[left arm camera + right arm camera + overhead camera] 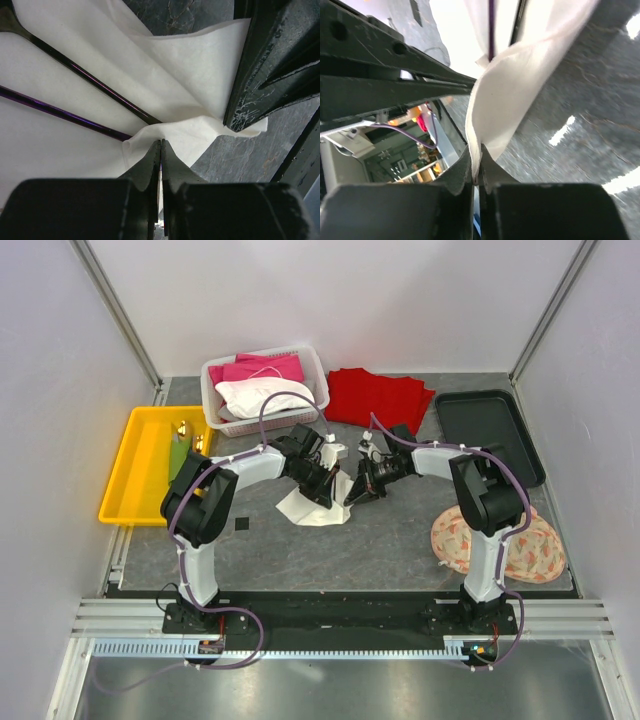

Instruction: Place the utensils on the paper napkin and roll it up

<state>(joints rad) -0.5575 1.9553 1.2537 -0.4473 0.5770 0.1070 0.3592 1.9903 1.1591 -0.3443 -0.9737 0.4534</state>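
Grey stone-look counter between pale walls carries the paper napkin near its middle, and the rest sits around that sheet: a yellow tray well off to its left, a white basket and a red cloth beyond it, a black tray far to its right. On the napkin lie the utensils, two slim handles, one purple and one dark, running side by side with their ends tucked under a lifted fold. The left end effector is pinched together on the napkin's edge just past those handle ends. The right end effector is likewise clamped on a raised flap of the same sheet, close beside the left one. The step in hand looks like starting the roll. To do it well, both grips should carry the edge over the handles at one pace and height, keeping the paper lightly taut so it wraps snugly without tearing, and without nudging the cutlery out of the open side
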